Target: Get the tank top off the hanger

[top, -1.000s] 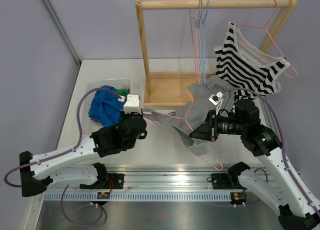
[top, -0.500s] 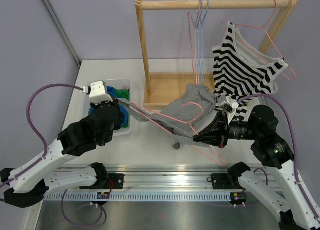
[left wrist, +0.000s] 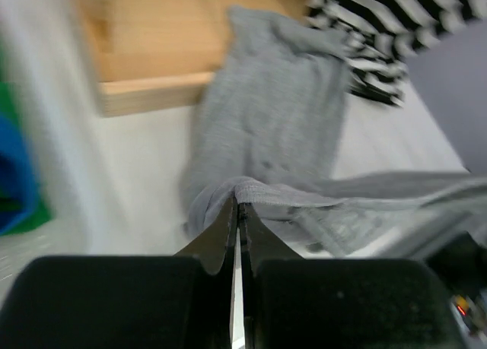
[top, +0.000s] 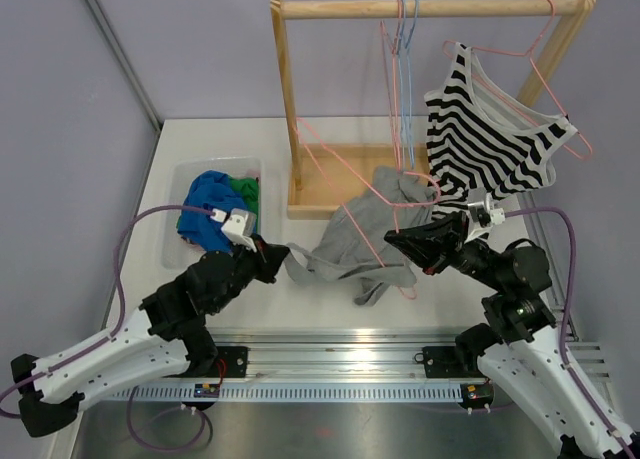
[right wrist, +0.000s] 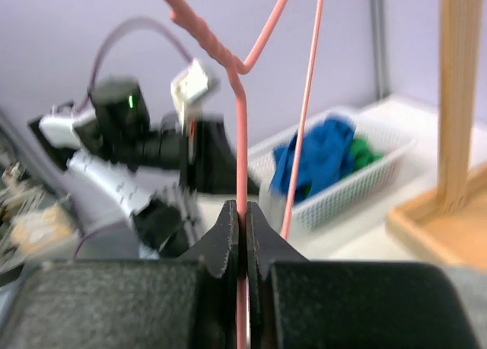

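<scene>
While the left gripper (left wrist: 237, 206) pinches the tank top (left wrist: 274, 113) at its edge, the right gripper (right wrist: 243, 210) clamps the pink hanger (right wrist: 241, 136) above open table (top: 225, 139).

No text, label, brand, number or sign is legible on anything in view.

One grey tank top (top: 350, 241): crumpled, centre of frame, sagging onto worktop (top: 300, 304), one strap hanging slack toward the left gripper. One pink wire hanger (right wrist: 241, 136): raised, tilted, centre-right, lower part still caught in fabric.
</scene>
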Motion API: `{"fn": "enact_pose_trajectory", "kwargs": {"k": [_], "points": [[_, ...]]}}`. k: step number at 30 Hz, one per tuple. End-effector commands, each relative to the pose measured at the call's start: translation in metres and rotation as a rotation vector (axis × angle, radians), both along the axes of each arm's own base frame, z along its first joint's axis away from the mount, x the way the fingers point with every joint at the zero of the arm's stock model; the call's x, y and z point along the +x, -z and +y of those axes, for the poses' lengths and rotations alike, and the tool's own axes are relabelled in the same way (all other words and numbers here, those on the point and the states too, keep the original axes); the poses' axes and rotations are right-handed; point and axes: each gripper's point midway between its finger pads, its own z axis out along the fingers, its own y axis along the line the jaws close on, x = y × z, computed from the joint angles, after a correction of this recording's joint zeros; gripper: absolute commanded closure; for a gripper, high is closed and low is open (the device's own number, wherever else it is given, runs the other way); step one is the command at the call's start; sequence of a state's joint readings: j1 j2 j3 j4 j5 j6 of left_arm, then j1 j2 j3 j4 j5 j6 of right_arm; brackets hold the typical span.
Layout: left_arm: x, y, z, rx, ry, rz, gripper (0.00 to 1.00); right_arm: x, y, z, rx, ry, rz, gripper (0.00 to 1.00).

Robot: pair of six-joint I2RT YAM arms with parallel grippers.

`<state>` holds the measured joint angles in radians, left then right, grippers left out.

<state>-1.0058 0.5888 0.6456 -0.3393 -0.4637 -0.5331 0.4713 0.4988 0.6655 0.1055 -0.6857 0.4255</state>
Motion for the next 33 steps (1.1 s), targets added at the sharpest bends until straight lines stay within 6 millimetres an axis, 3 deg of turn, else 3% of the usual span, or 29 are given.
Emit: {"fn": "enact_pose_trajectory", "kwargs": {"k": [1,2,4,6,9,10,11,12,13,14,16,17,18,19,20,21,22,24,29,33], "points": [[-0.039,-0.038,-0.068,-0.216,0.405,-0.132,1.00,-0.006,-0.092,-0.025,0.381,0.095,-0.318,1.00],[-0.046,-0.037,-0.077,-0.216,0.462,-0.134,1.00,-0.003,-0.085,-0.025,0.420,0.092,-0.314,1.00],[-0.058,-0.013,-0.095,-0.158,0.560,-0.074,1.00,-0.013,-0.107,-0.038,0.549,0.103,-0.426,1.00],[-0.061,0.005,-0.102,-0.102,0.559,-0.035,1.00,-0.003,-0.109,-0.038,0.582,0.114,-0.408,1.00],[-0.048,0.032,-0.096,-0.005,0.441,0.024,1.00,0.017,-0.118,-0.029,0.501,0.156,-0.348,1.00],[-0.045,0.039,-0.093,0.021,0.413,0.041,1.00,0.049,-0.085,-0.017,0.360,0.216,-0.139,1.00],[-0.045,0.047,-0.087,0.057,0.390,0.067,1.00,0.051,-0.109,-0.021,0.322,0.258,-0.151,1.00],[-0.039,0.044,-0.082,0.071,0.346,0.062,0.97,0.060,-0.104,-0.021,0.267,0.296,-0.096,1.00],[-0.038,0.046,-0.078,0.088,0.327,0.068,0.94,0.074,-0.081,-0.022,0.177,0.354,0.013,1.00],[-0.038,0.049,-0.071,0.116,0.307,0.079,0.88,0.076,-0.090,-0.024,0.145,0.375,-0.018,1.00],[-0.033,0.040,-0.062,0.130,0.260,0.066,0.81,0.088,-0.077,-0.026,0.069,0.424,-0.001,1.00],[-0.033,0.042,-0.055,0.154,0.247,0.074,0.76,0.092,-0.086,-0.031,0.072,0.457,-0.001,1.00],[-0.031,0.040,-0.051,0.167,0.229,0.070,0.72,0.098,-0.083,-0.035,0.044,0.497,0.025,1.00],[-0.029,0.030,-0.050,0.165,0.220,0.063,0.65,0.106,-0.082,-0.035,-0.016,0.517,0.057,1.00],[-0.029,0.031,-0.044,0.196,0.204,0.074,0.53,0.109,-0.082,-0.035,-0.043,0.528,0.080,1.00],[-0.029,0.028,-0.042,0.202,0.200,0.074,0.47,0.112,-0.073,-0.035,-0.095,0.534,0.122,1.00],[-0.028,0.020,-0.041,0.199,0.193,0.068,0.41,0.117,-0.084,-0.031,-0.107,0.528,0.118,1.00],[-0.028,0.016,-0.034,0.214,0.175,0.070,0.30,0.120,-0.087,-0.029,-0.126,0.522,0.126,1.00],[-0.028,0.005,-0.020,0.219,0.139,0.059,0.18,0.140,-0.091,-0.029,-0.186,0.570,0.182,1.00],[-0.027,0.004,-0.013,0.234,0.117,0.057,0.14,0.162,-0.095,-0.032,-0.203,0.648,0.231,1.00]]}}
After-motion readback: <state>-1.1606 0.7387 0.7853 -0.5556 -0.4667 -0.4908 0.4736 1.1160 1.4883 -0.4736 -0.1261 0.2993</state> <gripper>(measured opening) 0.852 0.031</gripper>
